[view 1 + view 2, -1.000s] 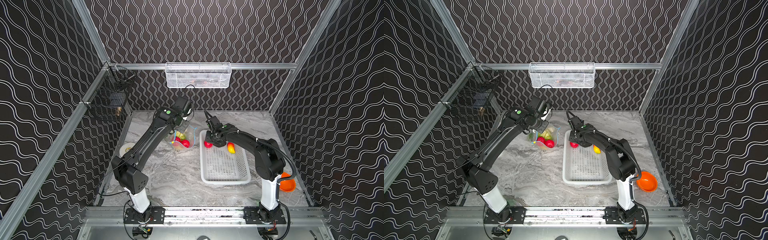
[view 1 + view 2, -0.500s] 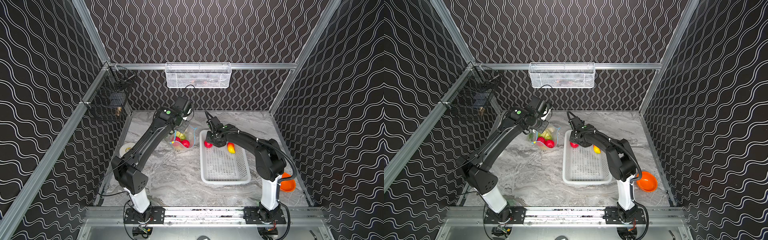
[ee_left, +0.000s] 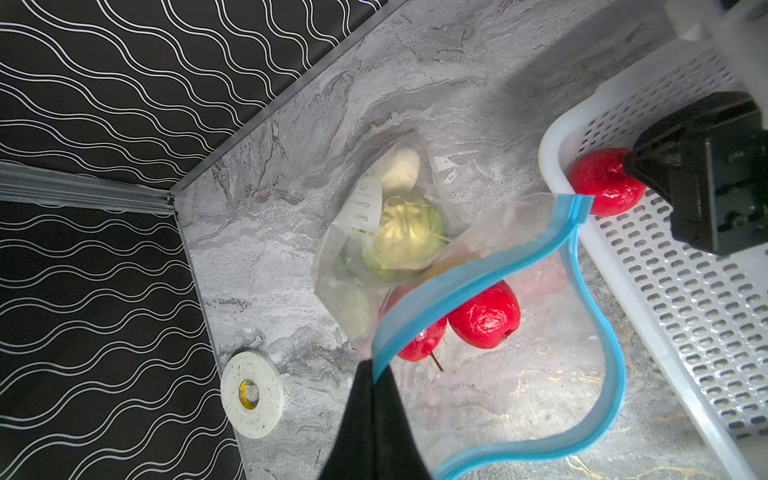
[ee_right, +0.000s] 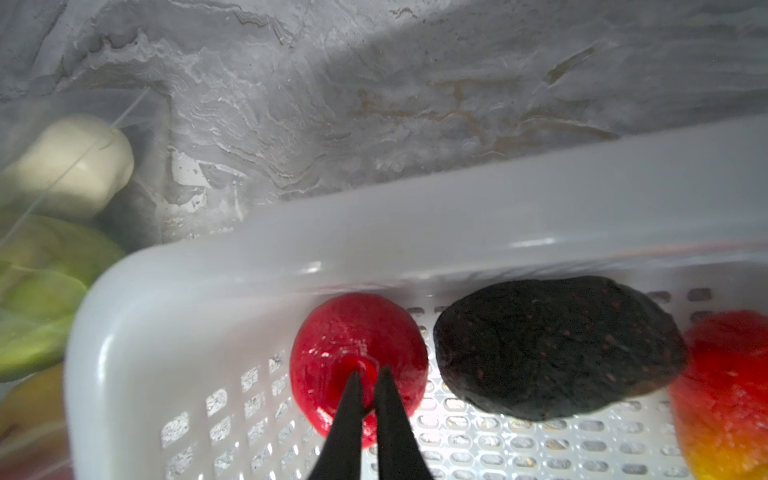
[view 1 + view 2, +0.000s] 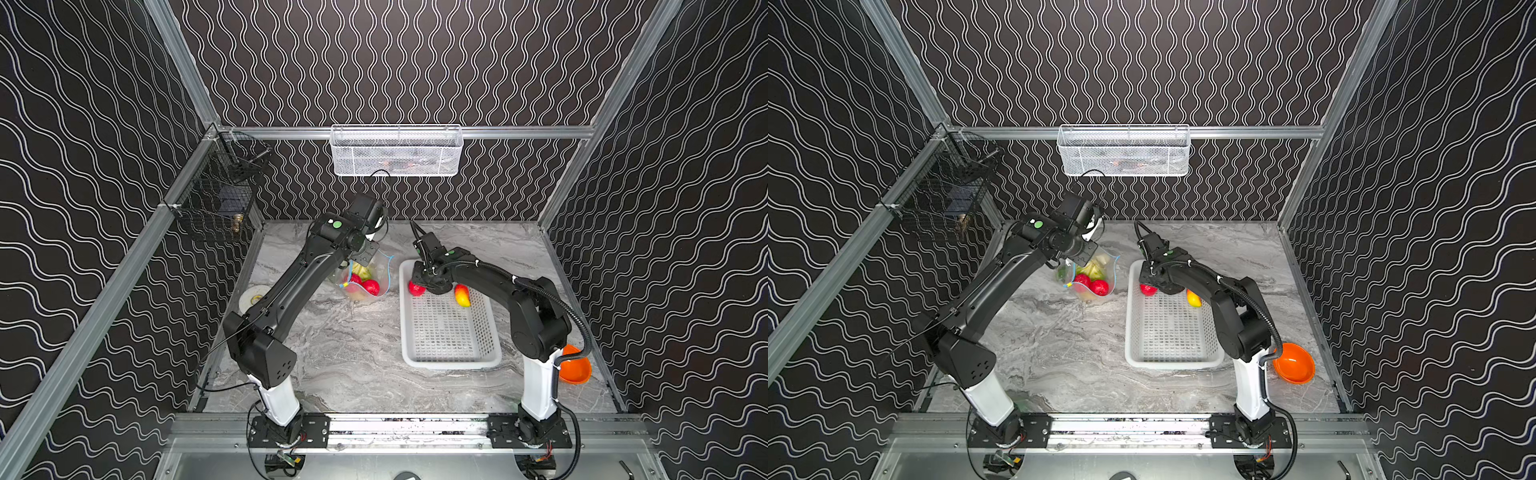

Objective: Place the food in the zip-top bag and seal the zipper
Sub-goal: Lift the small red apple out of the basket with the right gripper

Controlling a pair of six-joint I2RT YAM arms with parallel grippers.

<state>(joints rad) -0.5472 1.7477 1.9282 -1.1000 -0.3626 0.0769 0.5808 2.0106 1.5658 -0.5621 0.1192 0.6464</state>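
Note:
The clear zip-top bag [image 3: 498, 374] stands on the table left of the white basket [image 5: 451, 362]. My left gripper [image 3: 376, 368] is shut on its light-blue zipper [image 3: 478, 270] and holds the mouth open. Inside lie a green cabbage [image 3: 405, 237], a white radish [image 3: 399, 168] and red fruits [image 3: 484, 316]. My right gripper [image 4: 368, 372] is down in the basket's far left corner, shut on the top of a red fruit [image 4: 345, 328]. A dark item [image 4: 552, 349] and a yellow-orange piece [image 5: 462, 295] lie beside it.
A white tape roll [image 5: 251, 296] lies at the table's left edge. An orange bowl [image 5: 1293, 362] sits by the right arm's base. A white mesh basket [image 5: 395, 151] hangs on the back wall, and a black wire basket [image 5: 216, 199] hangs on the left rail.
The right gripper's jaws have closed onto the red fruit in the basket. The left arm and the bag have stayed where they were.

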